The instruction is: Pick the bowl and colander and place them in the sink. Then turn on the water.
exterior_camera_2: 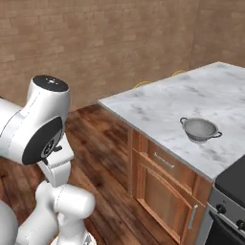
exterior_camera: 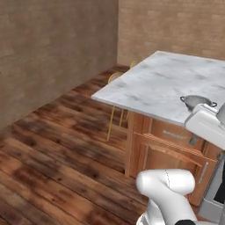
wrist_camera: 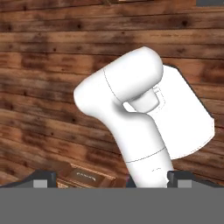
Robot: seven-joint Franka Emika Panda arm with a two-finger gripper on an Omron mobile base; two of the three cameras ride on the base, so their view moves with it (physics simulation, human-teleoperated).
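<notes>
Colander (exterior_camera_2: 200, 129) sits upright on the marble tabletop (exterior_camera_2: 162, 103), near its front edge, just beside the black stove (exterior_camera_2: 234, 182) end. Wooden cabinet (exterior_camera_2: 165, 184) below that edge. Hand (wrist_camera: 112, 180) points down at the plank floor (wrist_camera: 39, 87), fingers (wrist_camera: 41, 179) spread wide, holding nothing.
</notes>
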